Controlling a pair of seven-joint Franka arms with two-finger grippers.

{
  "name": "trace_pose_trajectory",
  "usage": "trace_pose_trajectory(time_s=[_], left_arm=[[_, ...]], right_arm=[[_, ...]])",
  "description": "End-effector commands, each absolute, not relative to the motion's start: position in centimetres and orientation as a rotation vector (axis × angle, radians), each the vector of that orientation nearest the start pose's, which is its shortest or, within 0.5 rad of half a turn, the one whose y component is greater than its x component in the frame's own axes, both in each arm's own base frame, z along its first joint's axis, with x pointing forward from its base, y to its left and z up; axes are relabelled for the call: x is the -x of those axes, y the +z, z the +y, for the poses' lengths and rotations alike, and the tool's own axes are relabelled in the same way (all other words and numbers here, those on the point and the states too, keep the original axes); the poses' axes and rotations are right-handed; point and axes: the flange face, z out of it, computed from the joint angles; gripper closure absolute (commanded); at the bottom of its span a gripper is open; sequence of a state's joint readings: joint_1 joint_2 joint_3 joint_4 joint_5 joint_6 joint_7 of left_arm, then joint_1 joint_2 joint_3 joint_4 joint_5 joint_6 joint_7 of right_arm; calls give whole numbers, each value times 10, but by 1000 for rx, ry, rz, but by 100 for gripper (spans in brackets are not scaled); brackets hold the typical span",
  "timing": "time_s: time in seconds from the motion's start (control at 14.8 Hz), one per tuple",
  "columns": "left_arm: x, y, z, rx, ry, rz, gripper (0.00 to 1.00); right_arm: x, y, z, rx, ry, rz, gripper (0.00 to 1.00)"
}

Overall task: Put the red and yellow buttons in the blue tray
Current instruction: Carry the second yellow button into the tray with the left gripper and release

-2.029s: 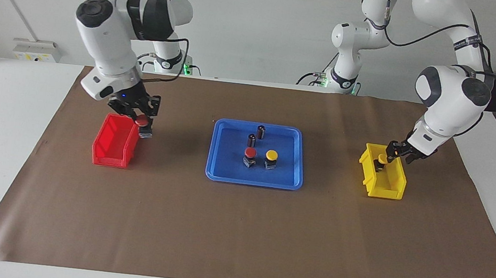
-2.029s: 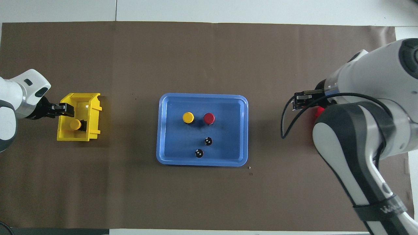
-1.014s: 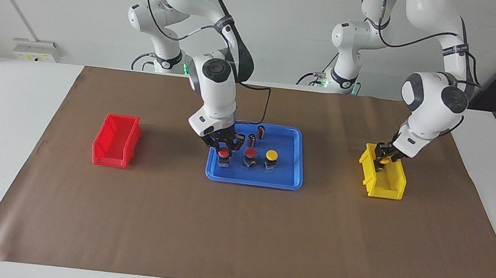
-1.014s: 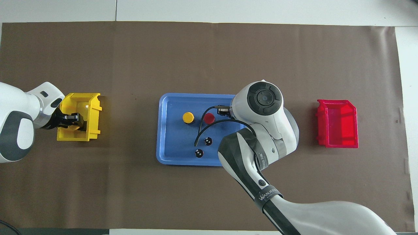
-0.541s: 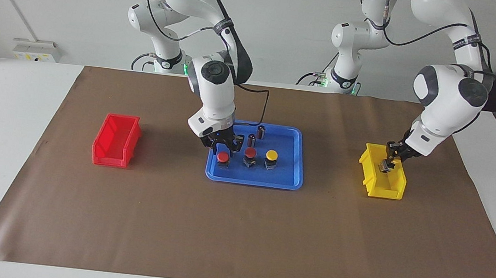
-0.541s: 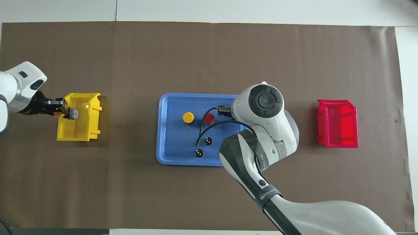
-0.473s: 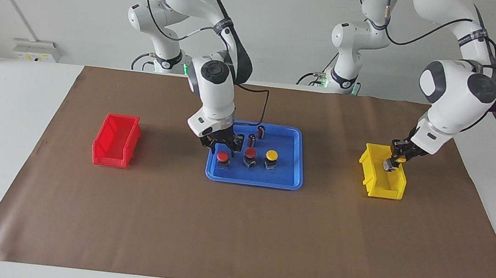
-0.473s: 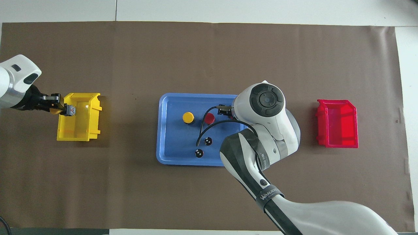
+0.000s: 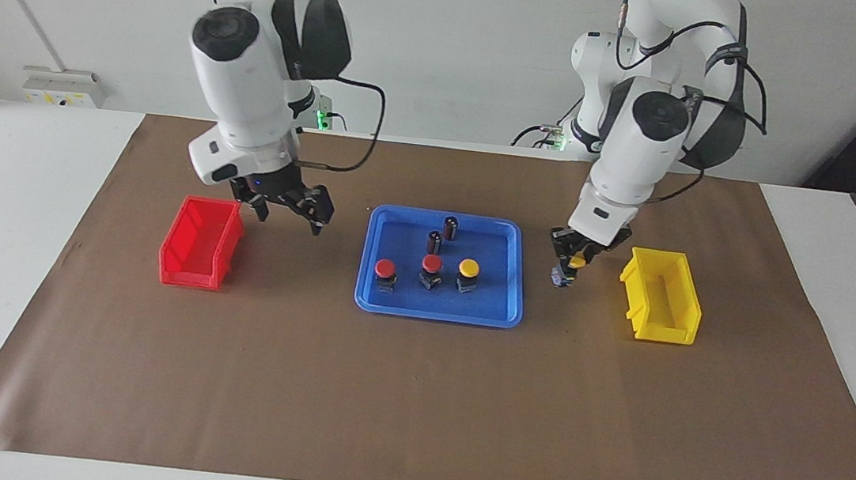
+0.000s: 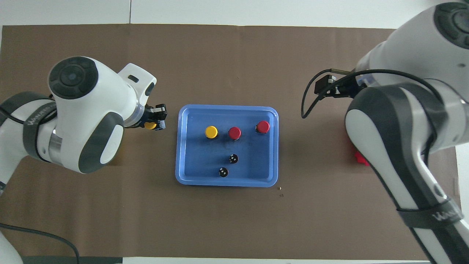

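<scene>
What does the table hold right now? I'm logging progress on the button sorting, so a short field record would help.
tray: shallow rectangular blue plastic tray, mid-table
in tray: two red-capped push buttons, one yellow-capped push button, two dark silver-topped cylinders
left pincer: shut on fourth, yellow-capped button, over the mat between tray and small yellow bin
right pincer: open, holding nothing, over the mat between small red bin and tray
buttons left to place: one

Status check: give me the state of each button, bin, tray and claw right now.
Blue tray: holds three buttons, two cylinders.
Red buttons: both upright in tray.
Yellow button: upright in tray.
Second yellow button: held over the mat.
Left claw: shut on it.
Right claw: open, empty.
Red bin, yellow bin: empty.
</scene>
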State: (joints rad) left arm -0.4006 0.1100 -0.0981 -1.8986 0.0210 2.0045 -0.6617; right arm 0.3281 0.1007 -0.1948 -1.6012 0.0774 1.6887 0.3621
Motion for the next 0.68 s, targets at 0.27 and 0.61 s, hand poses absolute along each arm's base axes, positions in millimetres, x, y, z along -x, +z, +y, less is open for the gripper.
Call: trace_pose_trajectory(time_s=[0.27,0.61], left_arm=[[-497,385,-326,3119,-33,-302,99],[-499,361,-321,3125,-43,-315,84]], right_arm=[[-530,625,-53,3106,136,225,0],[-515,617,-106,3097,163,212,0]])
